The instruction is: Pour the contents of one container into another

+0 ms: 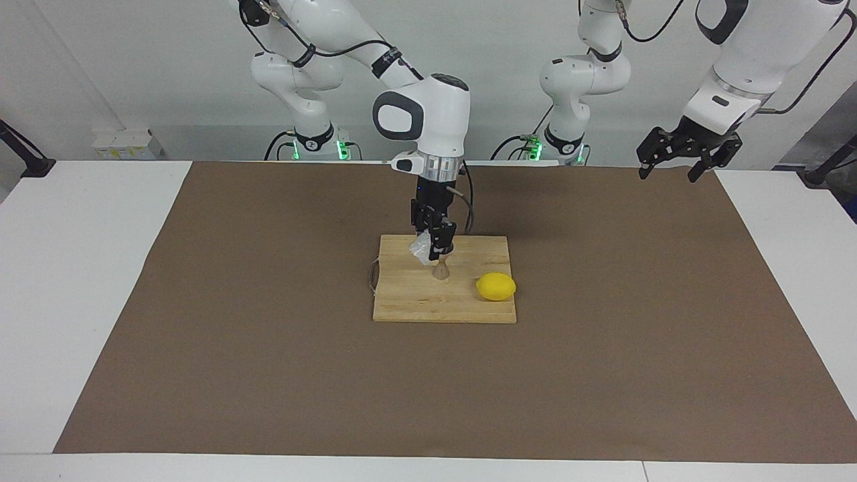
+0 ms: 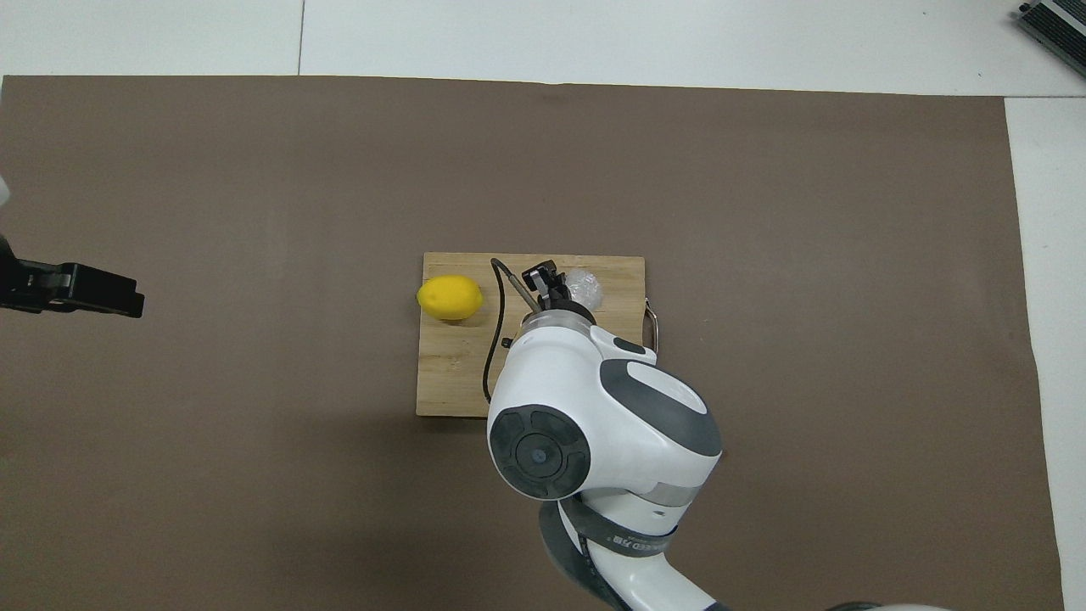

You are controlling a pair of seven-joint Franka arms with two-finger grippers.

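My right end effector is clamped on the glass cup, tipped right over the jigger; left end effector waits, wide open.

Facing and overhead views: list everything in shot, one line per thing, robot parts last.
cutting board: 1, light wood, middle of the brown mat
lemon: 1, yellow, on the board's edge toward the left arm's end
jigger: 1, steel, upright on the board, under the glass cup
glass cup: 1, clear, tilted in the right gripper, off the board
brown mat: 1, brown, covers most of the white table
right gripper: 1, black, shut on the glass cup above the jigger
left gripper: 1, black, open, waiting in the air over the mat's edge at the left arm's end
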